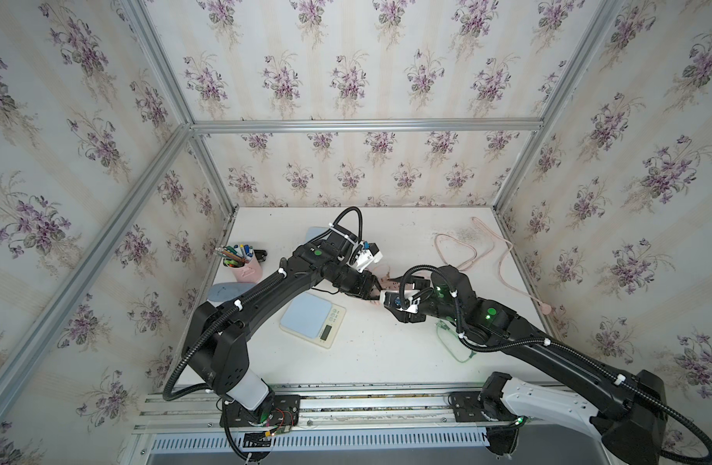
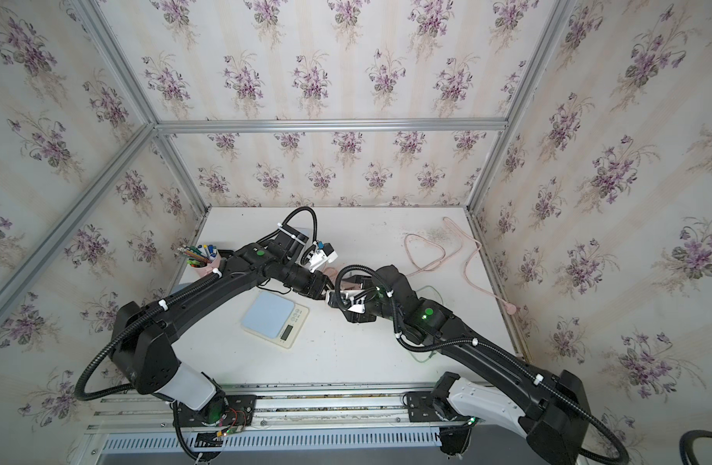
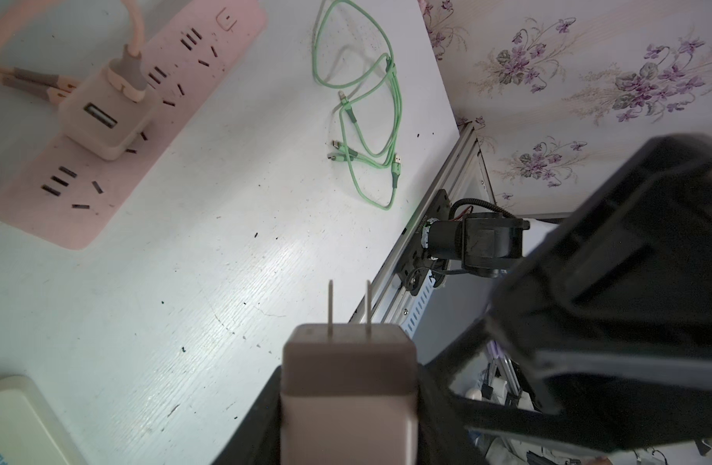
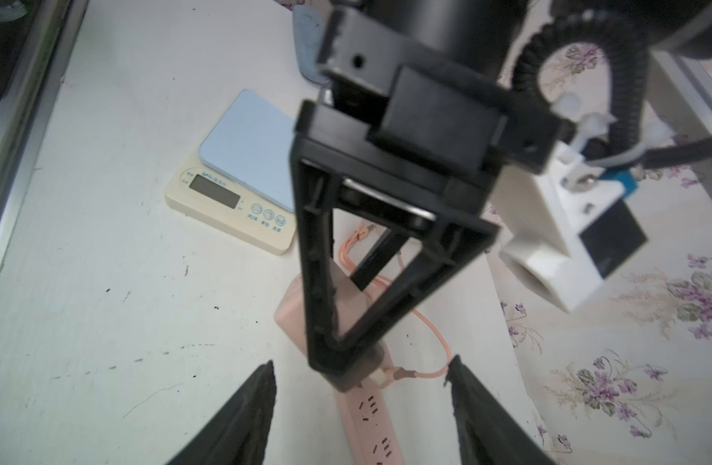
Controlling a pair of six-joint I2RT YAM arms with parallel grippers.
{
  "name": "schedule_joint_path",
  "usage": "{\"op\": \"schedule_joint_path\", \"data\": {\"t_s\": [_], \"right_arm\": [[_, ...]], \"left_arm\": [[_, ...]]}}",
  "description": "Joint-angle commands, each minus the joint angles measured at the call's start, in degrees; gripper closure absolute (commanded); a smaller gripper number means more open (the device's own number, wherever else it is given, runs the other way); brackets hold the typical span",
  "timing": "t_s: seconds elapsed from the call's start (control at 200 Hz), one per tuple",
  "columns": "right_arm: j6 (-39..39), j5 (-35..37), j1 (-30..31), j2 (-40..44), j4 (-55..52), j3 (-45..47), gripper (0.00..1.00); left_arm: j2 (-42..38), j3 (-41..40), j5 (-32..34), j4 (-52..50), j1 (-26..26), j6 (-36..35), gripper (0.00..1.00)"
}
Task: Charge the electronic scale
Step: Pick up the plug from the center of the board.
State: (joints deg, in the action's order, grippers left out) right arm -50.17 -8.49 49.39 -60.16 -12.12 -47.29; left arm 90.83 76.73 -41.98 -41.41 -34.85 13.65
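The electronic scale [image 1: 313, 319] [image 2: 274, 318], cream with a pale blue plate, lies flat near the table's middle and also shows in the right wrist view [image 4: 241, 161]. My left gripper [image 3: 348, 386] is shut on a pinkish charger adapter [image 3: 348, 362], its two prongs pointing forward above the table. A pink power strip [image 3: 116, 133] [image 4: 370, 426] lies just beyond, and a second adapter [image 3: 104, 116] with a pink cable is plugged into it. My right gripper [image 4: 362, 364] stands open and empty, facing the left gripper's fingers [image 4: 334, 282] above the strip. Both grippers meet to the right of the scale [image 1: 382, 288].
A green multi-plug cable [image 3: 370, 120] [image 1: 453, 346] lies at the front right. A long pink cord [image 1: 503, 261] loops at the back right. A pink pen cup [image 1: 243, 263] and blue pads [image 1: 229, 292] sit at the left. A thin black cable [image 2: 273, 290] runs by the scale's far edge.
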Motion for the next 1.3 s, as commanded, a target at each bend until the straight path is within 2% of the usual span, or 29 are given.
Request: {"op": "schedule_joint_path", "data": {"t_s": [0.0,0.18,0.54,0.619,0.674,0.749,0.804,0.889,0.984,1.079,1.294], "right_arm": [[-4.9,2.4,2.0,-2.0,-2.7,-1.7,0.31],[-7.2,3.9,2.9,-3.5,-1.0,-2.3,0.31],[-6.0,-0.7,3.1,-5.5,3.8,-1.3,0.51],[-4.4,-2.1,3.2,-5.3,5.7,-0.3,0.63],[-2.8,-2.8,3.2,-4.8,7.3,0.8,0.78],[-0.4,-3.5,3.1,-4.0,9.7,2.2,0.93],[2.2,-3.2,3.1,-3.4,11.4,3.3,1.0],[6.6,-1.5,2.9,-2.3,14.1,5.4,1.0],[10.8,-2.1,2.1,-0.4,17.1,8.5,1.0],[14.4,-2.8,1.4,1.3,19.6,10.8,1.0],[20.3,-5.0,-0.9,1.4,18.2,9.2,1.0]], "left_arm": [[-0.7,-0.2,-3.2,-1.1,0.2,-1.5,0.75],[-2.2,-1.3,-4.2,-1.5,0.1,-1.5,0.74],[-4.1,-3.4,-6.8,-1.7,0.2,-1.3,0.69],[-3.9,-3.3,-6.9,-1.6,0.1,-1.2,0.66],[-3.9,-3.0,-6.6,-1.6,0.2,-1.1,0.62],[-4.4,-2.6,-4.0,-1.4,0.2,-0.2,0.43],[-5.7,-2.8,-2.0,-0.2,0.2,0.7,0.36],[-9.1,-4.7,1.4,4.5,0.7,3.8,0.3],[-15.3,-10.4,3.3,15.2,1.5,10.5,0.28],[-17.7,-15.3,3.3,24.5,1.5,16.6,0.28],[-15.5,-17.0,4.4,27.2,-1.2,18.4,0.28]]}}
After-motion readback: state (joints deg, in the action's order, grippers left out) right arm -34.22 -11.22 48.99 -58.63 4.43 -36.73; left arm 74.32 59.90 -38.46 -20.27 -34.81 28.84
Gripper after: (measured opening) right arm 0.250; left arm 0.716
